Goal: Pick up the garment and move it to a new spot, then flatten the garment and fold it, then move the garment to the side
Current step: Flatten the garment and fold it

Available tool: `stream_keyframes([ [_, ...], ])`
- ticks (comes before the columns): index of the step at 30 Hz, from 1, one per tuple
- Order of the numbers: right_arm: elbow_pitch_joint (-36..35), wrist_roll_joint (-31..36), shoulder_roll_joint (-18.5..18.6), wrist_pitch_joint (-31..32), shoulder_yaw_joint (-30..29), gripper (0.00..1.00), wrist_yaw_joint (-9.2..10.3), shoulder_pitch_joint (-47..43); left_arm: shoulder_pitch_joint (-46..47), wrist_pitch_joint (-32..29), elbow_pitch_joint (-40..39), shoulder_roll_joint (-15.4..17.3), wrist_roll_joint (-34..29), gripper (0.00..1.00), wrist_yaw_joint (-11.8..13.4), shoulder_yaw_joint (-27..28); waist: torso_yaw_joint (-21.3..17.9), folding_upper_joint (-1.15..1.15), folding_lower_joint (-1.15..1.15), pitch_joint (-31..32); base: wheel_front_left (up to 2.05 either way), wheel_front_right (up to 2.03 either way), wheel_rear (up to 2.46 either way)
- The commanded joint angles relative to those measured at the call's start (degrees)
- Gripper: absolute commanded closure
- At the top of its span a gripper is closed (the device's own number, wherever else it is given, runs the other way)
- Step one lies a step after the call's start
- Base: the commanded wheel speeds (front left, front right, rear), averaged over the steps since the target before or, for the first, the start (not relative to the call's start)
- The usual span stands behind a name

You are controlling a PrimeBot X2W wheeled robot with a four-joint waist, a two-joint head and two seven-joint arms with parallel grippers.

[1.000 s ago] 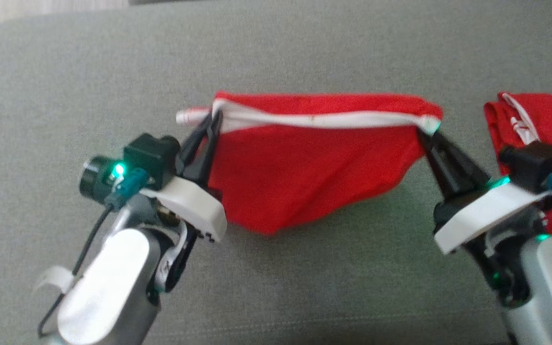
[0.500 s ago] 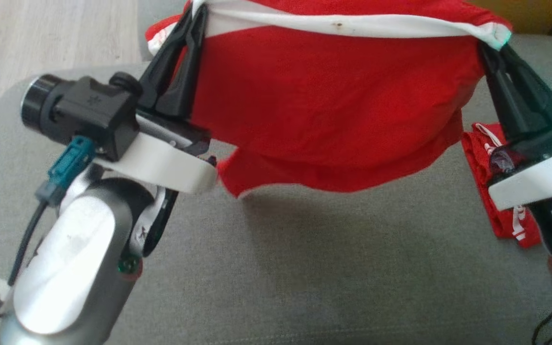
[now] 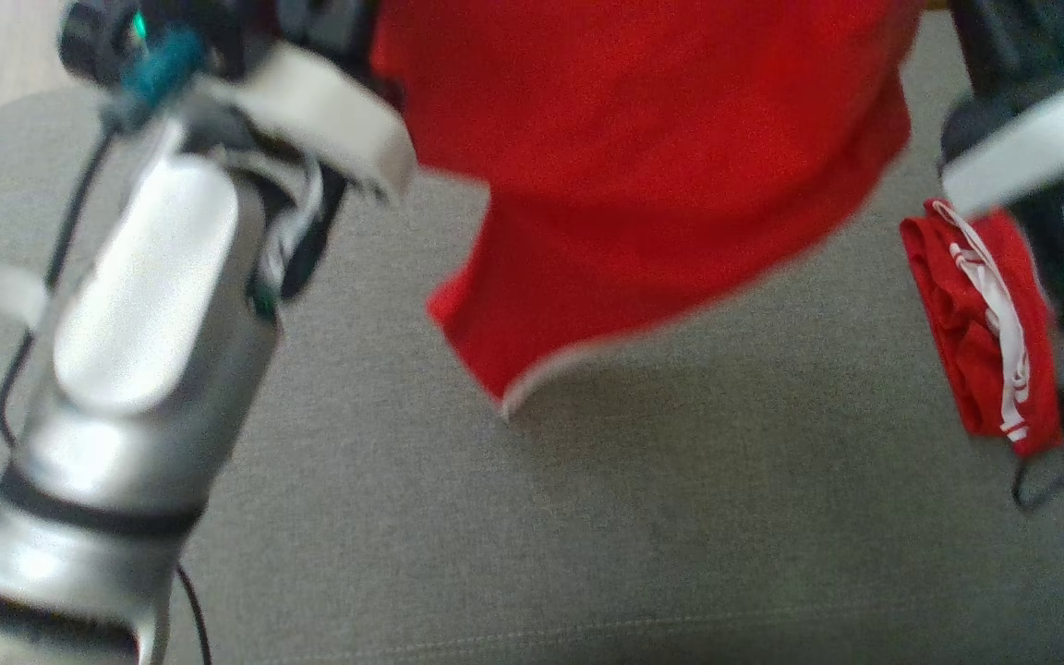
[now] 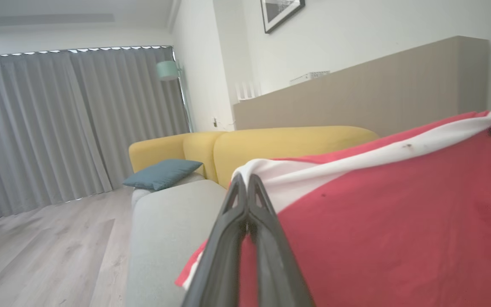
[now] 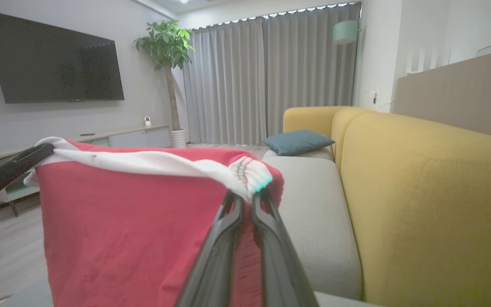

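In the head view the red garment [image 3: 661, 139] hangs above the grey cushion [image 3: 587, 536], apparently mid-carry. The left wrist view shows the left end effector [image 4: 245, 181] pinching its white side stripe. In the right wrist view the right end effector [image 5: 247, 196] grips the other corner. Next, lower it flat.

No text, label or number is legible.

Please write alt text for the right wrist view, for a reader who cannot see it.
The right pincer is shut on the white edge of a red garment, stretched across to the left pincer. Behind: a yellow sofa and grey curtains.
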State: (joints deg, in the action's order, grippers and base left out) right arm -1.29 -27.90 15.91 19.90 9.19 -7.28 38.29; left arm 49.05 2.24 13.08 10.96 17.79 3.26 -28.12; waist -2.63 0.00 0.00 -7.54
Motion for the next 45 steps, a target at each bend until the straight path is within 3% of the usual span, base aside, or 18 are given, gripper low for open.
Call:
stream_keyframes([
  [1,-1.42,-0.41,0.19,-0.74,0.44,1.0,-0.21,2.5,3.93,0.76,-1.17,1.45,-0.2,1.0,-0.06,3.21,-0.28,0.0,0.0,-0.26,0.0,0.0,0.0],
  [5,11.18,-0.81,-1.63,-9.31,3.64,1.0,-0.21,12.08,12.03,9.81,13.42,-1.01,-0.9,1.0,-0.88,4.34,-0.86,0.0,0.0,-0.9,0.0,0.0,0.0],
  [10,25.44,0.3,-3.2,-21.76,9.09,1.0,-0.21,20.16,17.73,12.68,23.44,-3.42,-2.29,1.0,-0.57,6.36,-1.07,0.0,0.0,-3.77,0.0,0.0,0.0],
  [15,40.08,-0.44,-5.45,-31.26,17.44,1.0,-0.21,20.45,11.01,12.74,27.15,-6.11,-2.87,1.0,-0.68,8.82,-0.42,0.0,0.0,-7.5,0.0,0.0,0.0],
  [22,52.15,-6.67,-8.43,-34.11,28.11,1.0,-0.21,14.22,-0.7,12.75,32.34,-8.0,-1.06,1.0,-1.14,9.93,0.39,0.0,0.0,-11.63,0.0,0.0,0.0],
  [27,52.44,-12.07,-7.27,-34.55,32.68,1.0,-0.21,8.03,-9.28,12.75,26.87,-8.06,0.49,1.0,-1.06,8.89,0.51,0.0,0.0,-12.08,0.0,0.0,0.0],
  [34,44.5,-14.94,-1.8,-34.84,35.16,1.0,-0.21,-1.24,-22.55,12.76,14.13,-8.07,-2.18,1.0,-0.81,11.36,0.29,0.0,0.0,-10.73,0.0,0.0,0.0],
  [39,37.07,-13.08,1.64,-34.88,31.38,1.0,-0.21,-10.5,-33.92,12.76,5.17,-8.07,-5.71,1.0,-1.53,13.57,0.6,0.0,0.0,-8.14,0.0,0.0,0.0],
  [45,29.56,-9.25,2.59,-34.89,25.58,1.0,-0.21,-22.17,-44.58,12.76,-1.11,-7.98,-7.77,1.0,-1.99,14.52,0.91,0.0,0.0,-5.47,0.0,0.0,0.0],
])
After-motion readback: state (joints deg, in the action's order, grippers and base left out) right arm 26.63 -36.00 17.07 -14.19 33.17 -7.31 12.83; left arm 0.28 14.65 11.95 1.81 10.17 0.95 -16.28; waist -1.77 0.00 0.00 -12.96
